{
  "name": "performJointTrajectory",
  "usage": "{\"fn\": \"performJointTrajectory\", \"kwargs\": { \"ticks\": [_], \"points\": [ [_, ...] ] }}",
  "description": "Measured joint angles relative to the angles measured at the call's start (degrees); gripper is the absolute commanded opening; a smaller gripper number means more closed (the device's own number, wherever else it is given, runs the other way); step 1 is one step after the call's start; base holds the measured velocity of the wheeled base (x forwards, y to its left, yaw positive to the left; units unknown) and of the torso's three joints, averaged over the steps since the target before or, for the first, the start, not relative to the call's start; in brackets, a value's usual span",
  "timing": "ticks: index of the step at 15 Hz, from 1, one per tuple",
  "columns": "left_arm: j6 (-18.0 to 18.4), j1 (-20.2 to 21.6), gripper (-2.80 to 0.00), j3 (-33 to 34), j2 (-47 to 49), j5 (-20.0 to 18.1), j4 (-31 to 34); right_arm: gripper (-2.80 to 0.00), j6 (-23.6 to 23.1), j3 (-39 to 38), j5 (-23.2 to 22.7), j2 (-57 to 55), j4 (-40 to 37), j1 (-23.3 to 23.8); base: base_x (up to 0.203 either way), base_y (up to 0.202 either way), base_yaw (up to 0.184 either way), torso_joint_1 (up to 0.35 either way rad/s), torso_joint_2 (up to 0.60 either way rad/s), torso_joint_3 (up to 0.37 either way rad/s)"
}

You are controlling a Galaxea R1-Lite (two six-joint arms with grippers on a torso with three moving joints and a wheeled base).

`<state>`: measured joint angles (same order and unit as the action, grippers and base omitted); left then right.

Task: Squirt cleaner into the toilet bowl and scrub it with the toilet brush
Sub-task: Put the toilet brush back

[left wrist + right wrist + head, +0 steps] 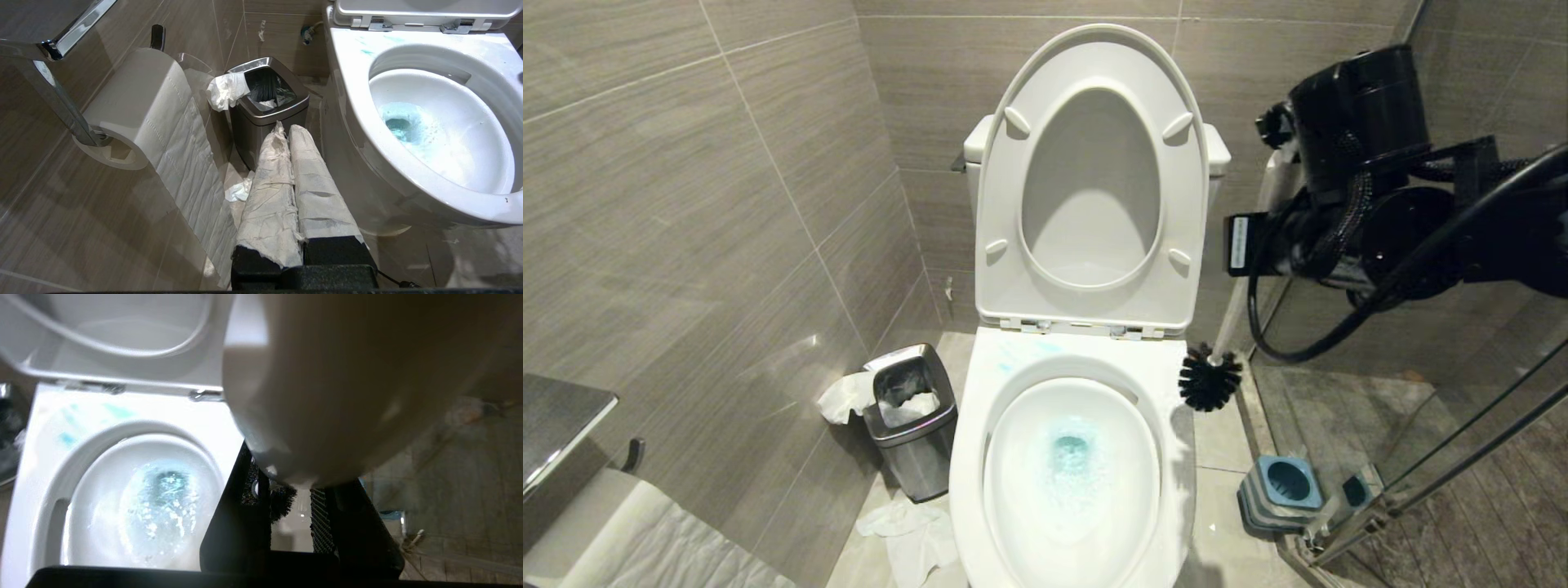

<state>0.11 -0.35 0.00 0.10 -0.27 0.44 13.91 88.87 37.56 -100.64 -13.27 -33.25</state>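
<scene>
The toilet bowl [1178,482] stands open, its seat and lid [1094,175] raised against the wall. The cleaner tints the water teal [1072,451] and leaves pale blue smears on the back rim [1023,353]. My right gripper [291,475] is shut on the top of the toilet brush handle [347,388], high at the right of the bowl. The slim handle [1232,314] slants down, and the black bristle head [1210,378] hangs just above the bowl's right rim, outside the basin. My left gripper [287,131] is parked low beside the bowl, shut, with its fingers wrapped in paper.
A small steel waste bin [911,416] with tissue stands left of the bowl, with crumpled paper [915,535] on the floor. The blue-grey brush holder [1282,486] sits on the floor at the right, by the glass shower door [1421,457]. A toilet-paper roll [139,102] hangs at the left wall.
</scene>
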Motion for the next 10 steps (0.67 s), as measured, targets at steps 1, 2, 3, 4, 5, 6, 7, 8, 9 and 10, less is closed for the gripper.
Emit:
{"fn": "performJointTrajectory", "kwargs": {
  "ticks": [1, 2, 3, 4, 5, 6, 7, 8, 9, 10],
  "points": [
    [-0.01, 0.00, -2.80, 0.00, 0.00, 0.01, 0.00, -2.80, -0.17, -0.13, -1.92, 0.60, 0.07, 2.83, 0.000, 0.000, 0.000, 0.000, 0.00, 0.000],
    [-0.01, 0.00, -2.80, 0.00, 0.00, 0.00, 0.00, -2.80, -0.48, -0.63, -4.17, 1.14, 0.26, 5.41, 0.000, 0.000, 0.000, 0.000, 0.00, 0.000],
    [-0.04, 0.00, -2.80, 0.00, 0.00, 0.02, -0.01, -2.80, -0.78, -1.45, -6.65, 1.74, 0.77, 8.36, 0.000, 0.000, 0.000, 0.000, 0.00, 0.000],
    [0.00, 0.00, -2.80, 0.00, 0.00, 0.02, -0.02, -2.80, -1.32, -2.65, -8.90, 2.28, 1.80, 11.07, 0.000, 0.000, 0.000, 0.000, 0.00, 0.000],
    [-0.03, 0.00, -2.80, 0.00, 0.00, 0.02, -0.02, -2.80, -2.42, -4.48, -10.87, 2.69, 3.55, 13.47, 0.000, 0.000, 0.000, 0.000, 0.00, 0.000],
    [-0.03, 0.00, -2.80, 0.00, 0.00, 0.00, -0.01, -2.80, -3.95, -6.95, -12.63, 2.99, 6.47, 15.72, 0.000, 0.000, 0.000, 0.000, 0.00, 0.000],
    [0.00, 0.00, -2.80, 0.00, 0.00, 0.00, 0.00, -2.80, -5.50, -9.98, -13.98, 3.13, 10.49, 17.67, 0.000, 0.000, 0.000, 0.000, 0.00, 0.000],
    [-0.01, 0.00, -2.80, 0.00, 0.00, 0.00, 0.00, -2.80, -6.74, -13.18, -15.08, 3.20, 14.42, 19.17, 0.000, 0.000, 0.000, 0.000, 0.00, 0.000],
    [0.00, 0.00, -2.80, 0.00, 0.00, 0.00, 0.00, -2.80, -7.62, -16.97, -16.22, 3.11, 18.64, 20.67, 0.000, 0.000, 0.000, 0.000, 0.00, 0.000],
    [-0.01, 0.00, -2.80, 0.00, 0.00, 0.00, 0.00, -2.80, -8.09, -20.78, -17.33, 2.90, 22.58, 22.20, 0.000, 0.000, 0.000, 0.000, 0.00, 0.000]
  ]
}}
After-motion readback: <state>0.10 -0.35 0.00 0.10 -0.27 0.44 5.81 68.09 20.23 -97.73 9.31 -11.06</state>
